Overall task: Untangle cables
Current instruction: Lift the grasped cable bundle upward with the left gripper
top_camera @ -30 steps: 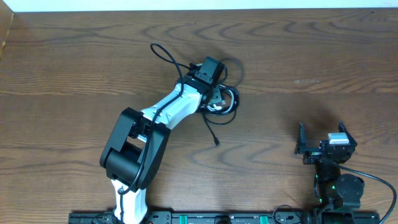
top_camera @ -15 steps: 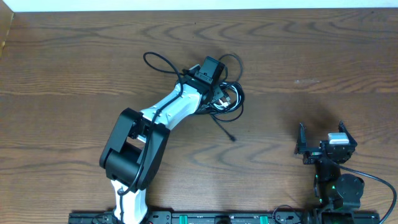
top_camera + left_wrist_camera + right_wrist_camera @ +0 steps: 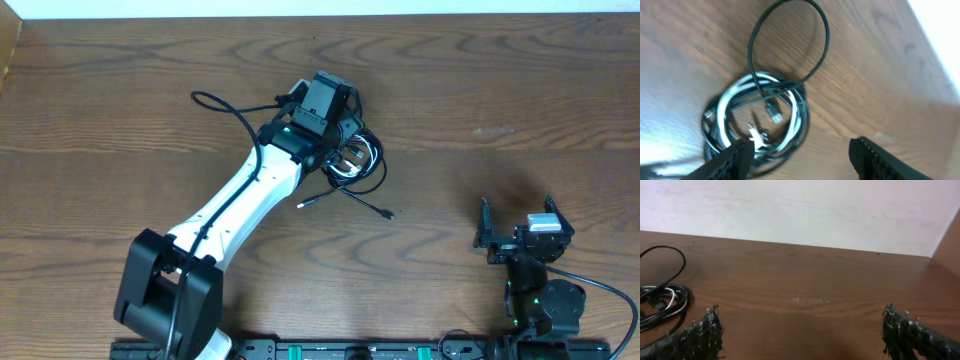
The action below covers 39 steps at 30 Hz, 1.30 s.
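Left arm reaches to the upper middle of the overhead view. The cables (image 3: 358, 160) lie on the counter (image 3: 520, 80) as a tight roundish coil, directly under and just to the lower right of my wrist. In the left wrist view my left end effector (image 3: 800, 156) stands with jaws apart and nothing clamped. The coil sits ahead and to the left of the gap, and its lower left edge touches or passes just under my left finger (image 3: 735, 157); I cannot tell which. No true long axis to the coil itself. A black loop (image 3: 827, 35) stands out from it toward the top of that frame, on the side away from my fingers. Overhead, a white plug end (image 3: 305, 203) trails toward the lower left and a black plug end (image 3: 388, 214) toward the lower right, and a black strand (image 3: 225, 103) runs off to the upper left. My right end effector (image 3: 807, 340) is fully spread and empty at the lower right of the overhead view, well apart from the coil. The left arm is plainly nearer. Judgement: the next pull turns on the coil being off-centre to the left of my jaws.
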Each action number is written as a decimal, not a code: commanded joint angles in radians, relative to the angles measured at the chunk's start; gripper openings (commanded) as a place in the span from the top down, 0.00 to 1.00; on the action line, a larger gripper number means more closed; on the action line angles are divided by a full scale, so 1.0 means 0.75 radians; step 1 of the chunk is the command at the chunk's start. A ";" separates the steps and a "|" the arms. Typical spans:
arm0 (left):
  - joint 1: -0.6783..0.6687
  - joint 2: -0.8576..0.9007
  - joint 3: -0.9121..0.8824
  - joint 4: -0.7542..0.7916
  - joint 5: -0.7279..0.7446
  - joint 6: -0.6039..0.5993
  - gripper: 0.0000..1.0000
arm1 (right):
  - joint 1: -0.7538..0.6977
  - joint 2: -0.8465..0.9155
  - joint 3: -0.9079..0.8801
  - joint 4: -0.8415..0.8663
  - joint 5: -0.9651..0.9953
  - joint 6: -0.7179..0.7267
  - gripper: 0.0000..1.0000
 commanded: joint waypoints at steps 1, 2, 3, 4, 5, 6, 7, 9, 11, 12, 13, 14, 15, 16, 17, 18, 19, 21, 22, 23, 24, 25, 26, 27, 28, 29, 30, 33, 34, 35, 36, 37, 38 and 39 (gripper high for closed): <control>0.003 0.022 0.007 -0.006 -0.081 0.512 0.33 | -0.006 -0.008 -0.002 -0.005 0.001 -0.014 0.01; 0.003 0.030 0.005 -0.005 -0.106 0.589 0.33 | -0.006 -0.008 -0.002 -0.005 0.001 -0.014 0.01; 0.003 0.037 0.003 -0.006 -0.135 0.666 0.33 | -0.006 -0.008 -0.002 -0.005 0.001 -0.014 0.01; 0.003 0.045 0.001 -0.006 -0.152 0.719 0.33 | -0.006 -0.008 -0.002 -0.005 0.001 -0.014 0.01; 0.003 0.054 -0.003 -0.005 -0.160 0.769 0.33 | -0.006 -0.008 -0.002 -0.005 0.001 -0.014 0.01; 0.004 0.065 -0.006 -0.006 -0.160 0.817 0.33 | -0.006 -0.008 -0.002 -0.005 0.001 -0.014 0.01; 0.003 0.078 -0.009 -0.006 -0.160 0.850 0.33 | -0.006 -0.008 -0.002 -0.005 0.001 -0.014 0.01; 0.003 0.110 -0.011 -0.017 -0.160 0.899 0.33 | -0.006 -0.008 -0.002 -0.005 0.001 -0.014 0.01; 0.003 0.142 -0.012 -0.031 -0.160 0.952 0.26 | -0.006 -0.008 -0.002 -0.005 0.001 -0.014 0.01; 0.004 0.161 -0.012 -0.037 -0.160 0.986 0.26 | -0.006 -0.008 -0.002 -0.005 0.001 -0.014 0.01; 0.004 0.175 -0.012 -0.041 -0.160 1.007 0.26 | -0.006 -0.008 -0.002 -0.005 0.001 -0.014 0.01; 0.005 0.195 -0.012 -0.041 -0.160 1.030 0.26 | -0.006 -0.008 -0.002 -0.005 0.001 -0.014 0.01; 0.006 0.211 -0.012 -0.041 -0.160 1.041 0.26 | -0.006 -0.008 -0.002 -0.005 0.001 -0.014 0.01; 0.007 0.226 -0.012 -0.041 -0.160 1.044 0.26 | -0.006 -0.008 -0.002 -0.005 0.001 -0.014 0.01; 0.009 0.239 -0.012 -0.040 -0.160 1.044 0.26 | -0.006 -0.008 -0.002 -0.005 0.001 -0.014 0.01; 0.014 0.254 -0.012 -0.041 -0.160 1.044 0.28 | -0.006 -0.008 -0.002 -0.005 0.001 -0.014 0.01; 0.016 0.263 -0.012 -0.041 -0.160 1.044 0.29 | -0.006 -0.008 -0.002 -0.005 0.001 -0.014 0.01; 0.025 0.285 -0.012 -0.042 -0.161 1.044 0.30 | -0.006 -0.008 -0.002 -0.005 0.001 -0.014 0.01; 0.031 0.298 -0.012 -0.045 -0.162 1.044 0.34 | -0.006 -0.008 -0.002 -0.005 0.001 -0.014 0.01; 0.035 0.307 -0.012 -0.045 -0.167 1.044 0.40 | -0.006 -0.008 -0.002 -0.005 0.001 -0.014 0.01; 0.042 0.321 -0.012 -0.046 -0.175 1.043 0.43 | -0.006 -0.008 -0.002 -0.005 0.001 -0.014 0.01; 0.048 0.328 -0.012 -0.046 -0.175 1.043 0.43 | -0.006 -0.008 -0.002 -0.005 0.001 -0.014 0.01; 0.056 0.341 -0.012 -0.045 -0.175 1.043 0.43 | -0.006 -0.008 -0.002 -0.005 0.001 -0.014 0.01; 0.061 0.349 -0.012 -0.045 -0.175 1.039 0.43 | -0.006 -0.008 -0.002 -0.005 0.001 -0.014 0.01; 0.069 0.361 -0.012 -0.045 -0.174 1.039 0.43 | -0.006 -0.008 -0.002 -0.005 0.001 -0.014 0.01; 0.074 0.372 -0.012 -0.045 -0.174 1.039 0.44 | -0.006 -0.008 -0.002 -0.005 0.001 -0.014 0.01; 0.076 0.384 -0.012 -0.045 -0.174 1.039 0.44 | -0.006 -0.008 -0.002 -0.005 0.001 -0.014 0.01; 0.075 0.395 -0.012 -0.045 -0.172 1.039 0.43 | -0.006 -0.008 -0.002 -0.005 0.001 -0.014 0.01; 0.075 0.395 -0.012 -0.045 -0.164 1.040 0.43 | -0.006 -0.008 -0.002 -0.005 0.001 -0.014 0.01; 0.075 0.395 -0.012 -0.045 -0.143 1.041 0.43 | -0.006 -0.008 -0.002 -0.005 0.001 -0.014 0.01; 0.075 0.395 -0.012 -0.046 -0.121 1.046 0.43 | -0.006 -0.008 -0.002 -0.005 0.001 -0.014 0.01; 0.075 0.395 -0.012 -0.055 -0.092 1.048 0.41 | -0.006 -0.008 -0.002 -0.005 0.001 -0.014 0.01; 0.075 0.395 -0.012 -0.066 -0.067 1.050 0.37 | -0.006 -0.008 -0.002 -0.005 0.001 -0.014 0.01; 0.075 0.395 -0.012 -0.073 -0.055 1.050 0.31 | -0.006 -0.008 -0.002 -0.005 0.001 -0.014 0.01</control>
